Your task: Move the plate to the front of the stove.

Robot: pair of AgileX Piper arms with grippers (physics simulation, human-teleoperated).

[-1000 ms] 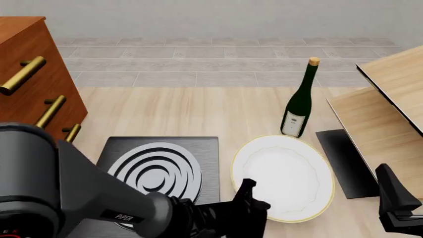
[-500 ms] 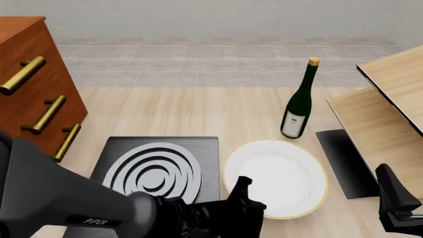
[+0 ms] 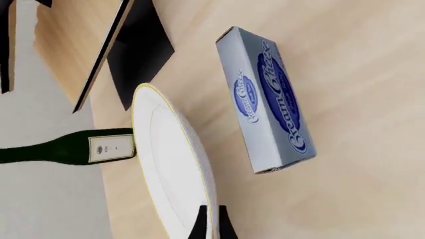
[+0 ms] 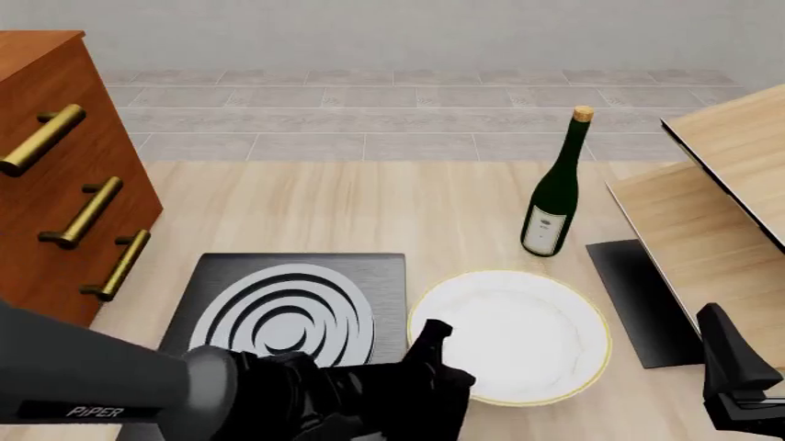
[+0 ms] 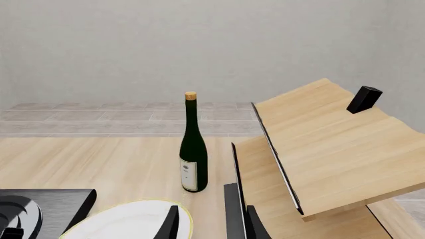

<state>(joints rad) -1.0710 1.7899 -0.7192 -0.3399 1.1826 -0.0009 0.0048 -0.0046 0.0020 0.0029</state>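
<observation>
flanking the plate [image 4: 528, 335]: stove [image 4: 289, 308], wine bottle [image 4: 553, 197], black panel [image 4: 638, 299].

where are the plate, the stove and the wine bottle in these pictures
plate [image 4: 528, 335], front view, on the bare white middle of the dish
stove [image 4: 289, 308], front view, on the silver rings of the burner
wine bottle [image 4: 554, 197], front view, on the dark green body above the label

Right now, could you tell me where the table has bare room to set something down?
Bare wood lies beyond the stove, between the dresser and the wine bottle. It is crowded by the plate, left gripper and black panel.
</observation>
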